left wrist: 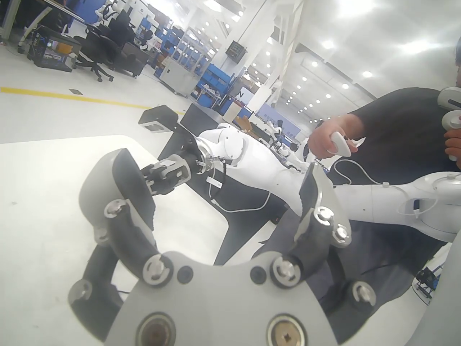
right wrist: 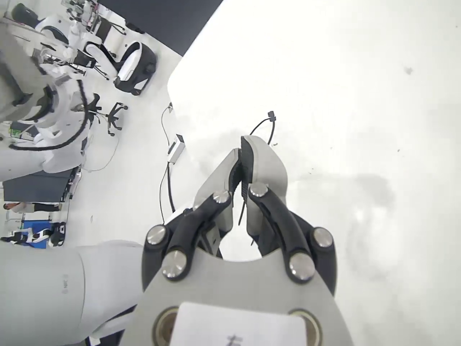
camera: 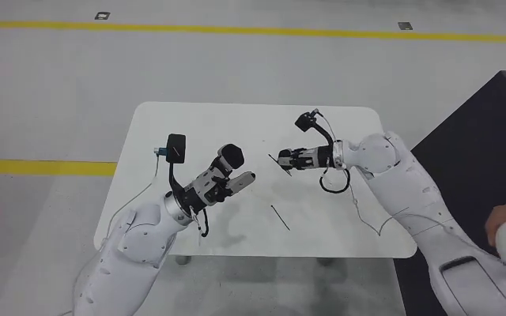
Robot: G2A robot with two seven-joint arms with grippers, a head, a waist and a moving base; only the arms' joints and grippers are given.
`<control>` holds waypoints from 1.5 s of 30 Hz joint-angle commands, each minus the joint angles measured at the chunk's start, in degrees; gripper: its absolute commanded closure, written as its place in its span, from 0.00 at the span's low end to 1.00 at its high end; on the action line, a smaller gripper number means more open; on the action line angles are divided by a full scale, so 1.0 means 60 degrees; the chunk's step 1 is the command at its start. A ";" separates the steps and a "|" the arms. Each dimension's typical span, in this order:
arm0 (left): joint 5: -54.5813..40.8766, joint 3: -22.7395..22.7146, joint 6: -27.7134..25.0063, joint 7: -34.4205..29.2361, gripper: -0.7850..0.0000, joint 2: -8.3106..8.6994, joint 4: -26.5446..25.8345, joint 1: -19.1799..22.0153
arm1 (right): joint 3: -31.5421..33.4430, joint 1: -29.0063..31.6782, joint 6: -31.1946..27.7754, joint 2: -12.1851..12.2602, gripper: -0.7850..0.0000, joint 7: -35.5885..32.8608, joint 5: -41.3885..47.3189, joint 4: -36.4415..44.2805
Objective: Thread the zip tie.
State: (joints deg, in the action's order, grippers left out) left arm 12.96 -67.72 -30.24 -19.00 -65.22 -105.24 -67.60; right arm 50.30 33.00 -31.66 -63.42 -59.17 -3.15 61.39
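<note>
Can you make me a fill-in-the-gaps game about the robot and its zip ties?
The right pincer is shut on a ___ zip tie.
The left pincer is ___ and holds nothing.
A second zip tie lies flat on the ___ table.
Missing words: black, open, white.

white table stands on grey floor with yellow line.
</note>
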 commanded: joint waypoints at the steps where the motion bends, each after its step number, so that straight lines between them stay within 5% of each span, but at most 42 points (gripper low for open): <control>1: 0.0000 0.0000 0.0000 0.0000 0.00 0.0000 0.0000 0.0000 | -0.0356 -0.0183 -0.0151 -0.0126 1.00 -0.0344 0.0081 -0.0349; 13: 0.0000 0.0000 0.0000 0.0000 0.00 0.0000 0.0000 0.0000 | -0.1215 -0.0393 -0.0488 -0.0579 1.00 -0.0019 0.0218 -0.0784; 14: 0.0000 0.0000 0.0000 0.0000 0.00 0.0000 0.0000 0.0000 | -0.1215 -0.0393 -0.0488 -0.0579 0.53 -0.0019 0.0218 -0.0784; 17: 0.0000 0.0000 0.0000 0.0000 0.00 0.0000 0.0000 0.0000 | -0.1215 -0.0393 -0.0488 -0.0579 0.53 -0.0019 0.0218 -0.0784; 18: 0.0000 0.0000 0.0000 0.0000 0.00 0.0000 0.0000 0.0000 | -0.1205 -0.0377 -0.0457 -0.0576 0.00 0.0055 0.0175 -0.0769; 25: 0.0000 0.0000 0.0000 0.0000 0.00 0.0000 0.0000 0.0000 | -0.0409 0.0097 -0.0285 -0.0265 0.00 0.1429 -0.0945 0.0569; 26: 0.0000 0.0000 0.0000 0.0000 0.00 0.0000 0.0000 0.0000 | -0.0162 0.0236 -0.0262 -0.0180 0.27 0.1736 -0.1173 0.0933; 27: 0.0000 0.0000 0.0000 0.0000 0.00 0.0000 0.0000 0.0000 | 0.0121 0.0449 -0.0224 -0.0079 0.73 0.2056 -0.1426 0.1311; 28: 0.0000 0.0000 0.0000 0.0000 0.00 0.0000 0.0000 0.0000 | 0.0410 0.0694 -0.0249 0.0033 1.00 0.2309 -0.1768 0.1800; 36: 0.0000 0.0000 0.0000 0.0000 0.00 0.0000 0.0000 0.0000 | 0.3178 0.4109 0.0137 0.0906 1.00 0.4395 -0.5674 0.6208; 43: 0.0000 0.0000 0.0000 0.0000 0.00 0.0000 0.0000 0.0000 | 0.4649 0.6484 0.0738 0.1120 1.00 0.6353 -0.7207 0.8103; 44: 0.0000 0.0000 0.0000 0.0000 0.00 0.0000 0.0000 0.0000 | 0.4649 0.6484 0.0738 0.1120 0.26 0.6353 -0.7207 0.8103; 45: 0.0000 0.0000 0.0000 0.0000 0.00 0.0000 0.0000 0.0000 | 0.4651 0.6516 0.0743 0.1122 0.93 0.6386 -0.7235 0.8117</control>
State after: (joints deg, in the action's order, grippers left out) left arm 12.96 -67.72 -30.24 -19.00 -65.22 -105.24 -67.60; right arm 78.29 72.43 -27.18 -56.68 -20.63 -46.56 110.22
